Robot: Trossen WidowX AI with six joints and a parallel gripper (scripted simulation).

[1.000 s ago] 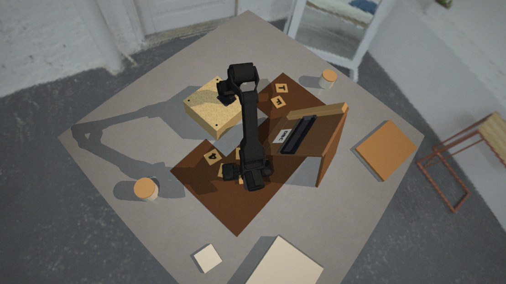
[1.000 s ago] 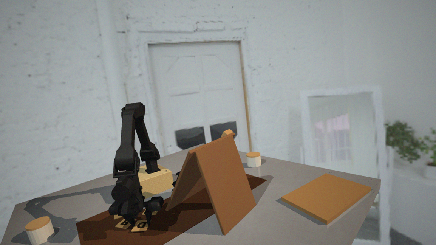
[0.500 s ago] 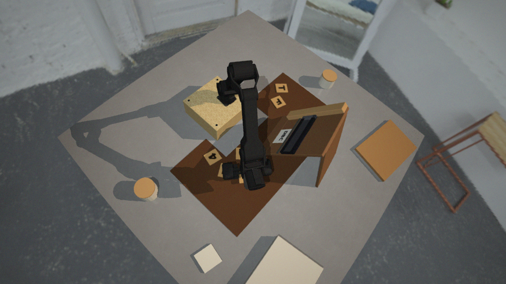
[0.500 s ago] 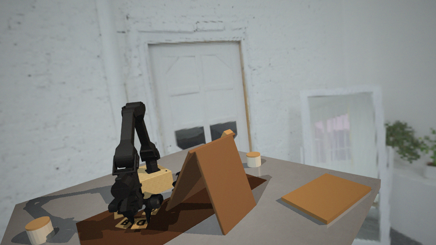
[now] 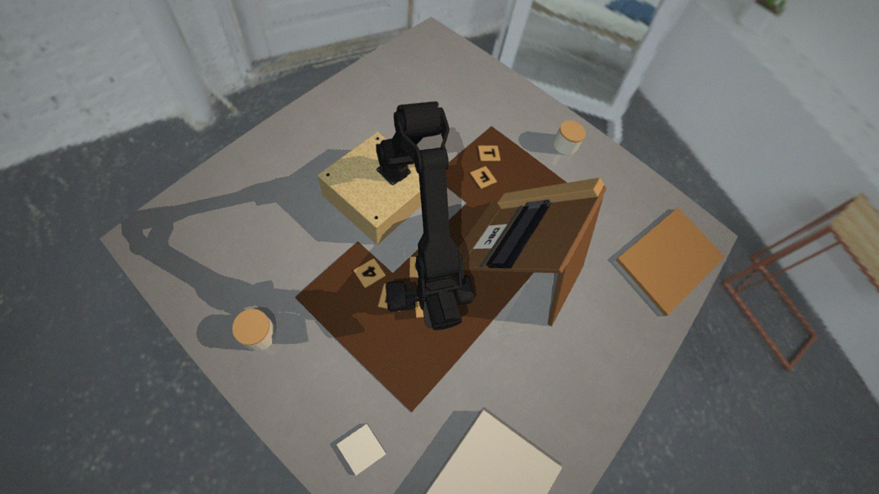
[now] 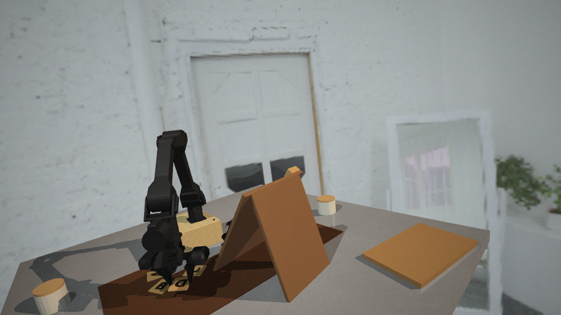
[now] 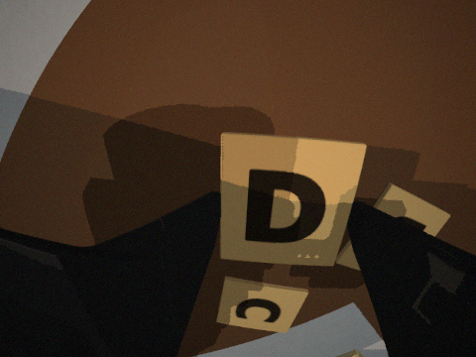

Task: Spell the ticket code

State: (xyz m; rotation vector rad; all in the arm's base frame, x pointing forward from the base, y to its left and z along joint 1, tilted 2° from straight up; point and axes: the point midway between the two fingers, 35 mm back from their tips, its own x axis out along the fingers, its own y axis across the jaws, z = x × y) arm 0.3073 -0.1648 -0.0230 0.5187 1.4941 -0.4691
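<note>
My gripper (image 5: 416,305) (image 6: 180,279) (image 7: 286,206) is just above the brown mat (image 5: 390,362) (image 6: 130,309), shut on the D tile (image 6: 178,285) (image 7: 292,201), one finger on each side edge. The tile is lifted a little off the mat. A B tile (image 6: 161,287) lies just beside it. A C tile (image 7: 262,311) lies closer to the arm's base, and part of another tile (image 7: 416,208) shows to the right. A tile marked A (image 5: 369,270) lies to the left. The T tile (image 5: 488,153) and F tile (image 5: 483,175) lie at the mat's far end. The slanted board (image 5: 557,234) (image 6: 287,239) carries the dark rail (image 5: 519,232), which holds no tiles, and the white ticket (image 5: 494,236) reading DBC.
The arm stands on a wooden base block (image 5: 362,196) (image 6: 197,233). Two capped cylinders (image 5: 251,328) (image 5: 569,137) stand by the mat's ends. An orange slab (image 5: 669,260) (image 6: 419,252) lies beyond the board. A cream slab (image 5: 487,477) and a small cream square (image 5: 360,448) lie near the front edge.
</note>
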